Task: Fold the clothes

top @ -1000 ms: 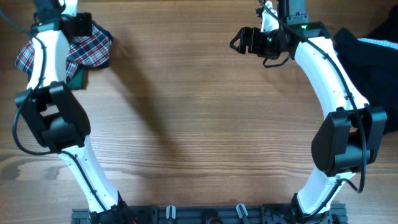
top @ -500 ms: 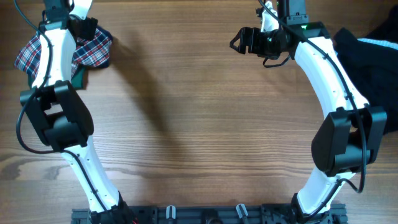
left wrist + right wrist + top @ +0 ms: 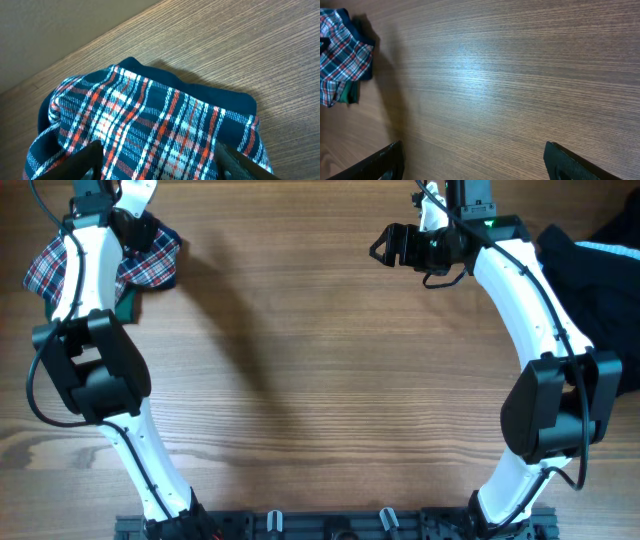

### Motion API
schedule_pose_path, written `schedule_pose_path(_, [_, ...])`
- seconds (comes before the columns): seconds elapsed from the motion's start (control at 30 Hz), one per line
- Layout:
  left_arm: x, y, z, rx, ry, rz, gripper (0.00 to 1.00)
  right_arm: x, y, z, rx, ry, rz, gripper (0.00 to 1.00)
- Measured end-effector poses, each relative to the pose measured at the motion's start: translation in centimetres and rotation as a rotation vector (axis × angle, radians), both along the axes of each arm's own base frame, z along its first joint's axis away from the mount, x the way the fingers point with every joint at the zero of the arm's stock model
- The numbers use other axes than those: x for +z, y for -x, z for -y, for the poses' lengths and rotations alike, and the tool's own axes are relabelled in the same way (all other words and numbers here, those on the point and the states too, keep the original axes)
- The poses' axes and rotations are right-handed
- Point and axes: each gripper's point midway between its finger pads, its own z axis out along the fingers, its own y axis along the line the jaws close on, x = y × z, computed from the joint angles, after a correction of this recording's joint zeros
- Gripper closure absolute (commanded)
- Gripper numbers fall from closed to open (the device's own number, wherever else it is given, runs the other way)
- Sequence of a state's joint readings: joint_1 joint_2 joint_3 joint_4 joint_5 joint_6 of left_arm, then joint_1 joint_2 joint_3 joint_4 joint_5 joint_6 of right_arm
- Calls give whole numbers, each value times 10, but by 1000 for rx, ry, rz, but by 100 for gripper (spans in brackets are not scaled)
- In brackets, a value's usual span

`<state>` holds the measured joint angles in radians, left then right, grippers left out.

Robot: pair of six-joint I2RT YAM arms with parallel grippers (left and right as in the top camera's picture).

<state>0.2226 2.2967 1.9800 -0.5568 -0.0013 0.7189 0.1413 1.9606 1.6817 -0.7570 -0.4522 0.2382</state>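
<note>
Left hand [image 3: 160, 161] shifted farther over plaid dress [image 3: 150, 120] — closing; right hand [image 3: 477, 162] still open — black garment [image 3: 600, 280] beside its arm.

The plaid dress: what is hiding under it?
A dark green garment peeks out from under the edge of the plaid dress. The rest of it, and anything else below, is covered.

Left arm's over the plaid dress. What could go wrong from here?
1. The plaid dress is bunched, so the closing left gripper may pinch several layers.
2. It overlaps a green garment; both could lift together.
3. It sits near the table edge and could slide off.
</note>
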Motion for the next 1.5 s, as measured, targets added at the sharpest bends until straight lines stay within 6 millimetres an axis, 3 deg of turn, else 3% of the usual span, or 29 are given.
schedule_pose_path(0.27, [-26, 1, 0, -2, 8, -43, 32, 0, 0, 0, 0, 0, 1, 11])
schedule_pose_path(0.43, [-27, 2, -5, 6, 8, -43, 36, 0, 0, 0, 0, 0, 0, 11])
schedule_pose_path(0.67, [-30, 8, -28, 47, 10, -48, 43, 0, 0, 0, 0, 0, 0, 11])
schedule_pose_path(0.73, [-34, 10, -34, 56, 12, -55, 51, 0, 0, 0, -3, -1, -1, 11])
schedule_pose_path(0.87, [-46, 10, -35, 59, 16, -70, 87, 1, -1, 0, -9, -5, -2, 11])
schedule_pose_path(0.93, [-47, 10, -36, 57, 15, -71, 95, 0, -1, 0, -9, -5, -1, 11])
schedule_pose_path(1.13, [-44, 4, -34, 52, 13, -46, 96, 1, -1, 0, -15, -8, -5, 11])
schedule_pose_path(1.5, [-22, -25, -24, 168, 49, 109, 96, 1, -1, 0, -15, -8, -2, 11])
